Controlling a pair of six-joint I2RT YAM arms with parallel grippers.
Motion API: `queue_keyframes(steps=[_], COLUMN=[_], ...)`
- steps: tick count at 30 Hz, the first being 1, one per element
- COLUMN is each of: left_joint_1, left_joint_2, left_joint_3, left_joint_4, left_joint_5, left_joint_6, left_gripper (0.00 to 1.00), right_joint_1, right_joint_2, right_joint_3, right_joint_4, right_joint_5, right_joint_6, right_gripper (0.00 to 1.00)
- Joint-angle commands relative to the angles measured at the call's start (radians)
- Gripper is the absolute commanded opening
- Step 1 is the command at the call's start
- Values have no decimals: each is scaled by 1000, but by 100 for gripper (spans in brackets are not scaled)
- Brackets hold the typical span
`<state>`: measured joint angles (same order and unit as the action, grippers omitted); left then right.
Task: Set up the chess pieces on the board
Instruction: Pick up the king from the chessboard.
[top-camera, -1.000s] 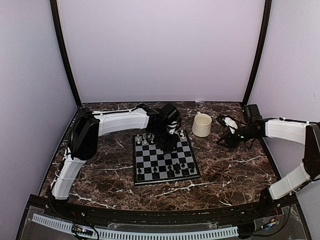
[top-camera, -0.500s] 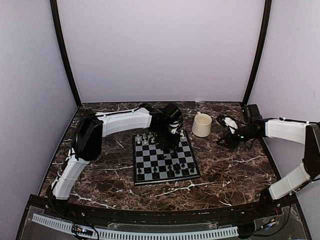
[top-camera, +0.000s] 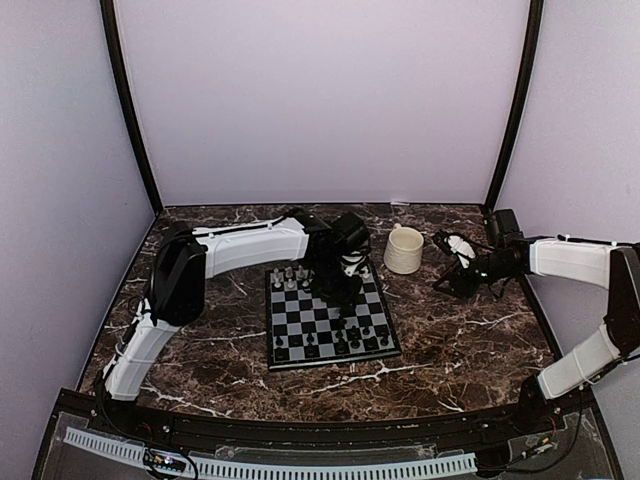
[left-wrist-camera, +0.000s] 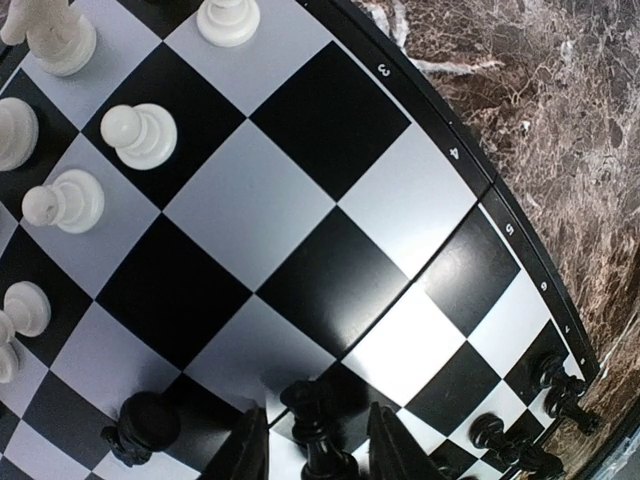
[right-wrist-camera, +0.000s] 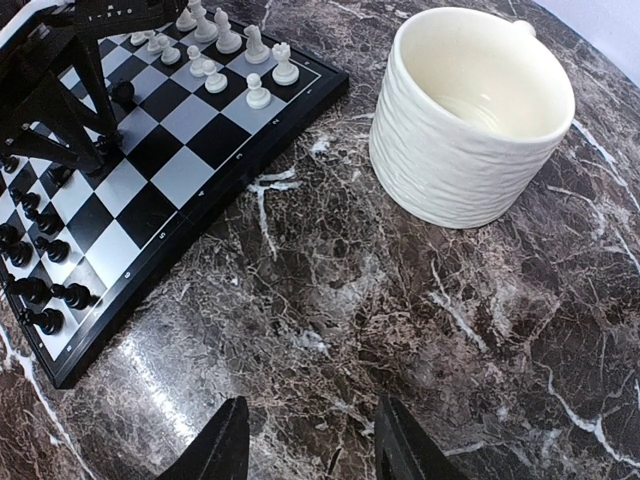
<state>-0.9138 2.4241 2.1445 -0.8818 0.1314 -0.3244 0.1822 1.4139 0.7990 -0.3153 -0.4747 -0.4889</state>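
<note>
Since a second ago the left arm has swung slightly rightward. The left pincer (left-wrist-camera: 318, 450) hangs over the small black-and-grey checkered board (top-camera: 310, 315), a tiny black chess piece (left-wrist-camera: 308, 405) between its fingers; grasped or not, I cannot tell. The right pincer (right-wrist-camera: 312, 440) stays released beside the board, near the cream ribbed mug (right-wrist-camera: 470, 120). The white pieces (left-wrist-camera: 140, 135) stand on the board's far rows. Its border reads 3, 4, 5.
</note>
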Motion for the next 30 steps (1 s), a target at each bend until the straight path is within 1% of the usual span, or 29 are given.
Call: queue_keyframes(steps=[1, 8, 15, 25, 27, 30], left_joint_1=[-9, -9, -9, -15, -16, -17], left_joint_2=[-10, -30, -30, -47, -51, -54], left_joint_3=[-3, -17, -53, -101, -117, -136], left_joint_4=[-94, -123, -143, -156, -144, -110], left_joint_5=[-12, -39, -67, -83, -83, -68], left_joint_6=[-2, -10, -33, -25, -17, 1], left_gripper=[37, 37, 34, 34, 33, 29], right_joint_1=[-4, -3, -4, -4, -4, -4], right_joint_2=[8, 0, 2, 2, 0, 0], right_joint_3=[-1, -6, -3, -3, -3, -2], right_joint_4=[4, 7, 5, 4, 5, 4], right_joint_5=[-8, -7, -10, -11, -9, -10], right_joint_6=[-3, -3, -4, -4, -4, -3], right_gripper=[44, 44, 44, 44, 44, 44])
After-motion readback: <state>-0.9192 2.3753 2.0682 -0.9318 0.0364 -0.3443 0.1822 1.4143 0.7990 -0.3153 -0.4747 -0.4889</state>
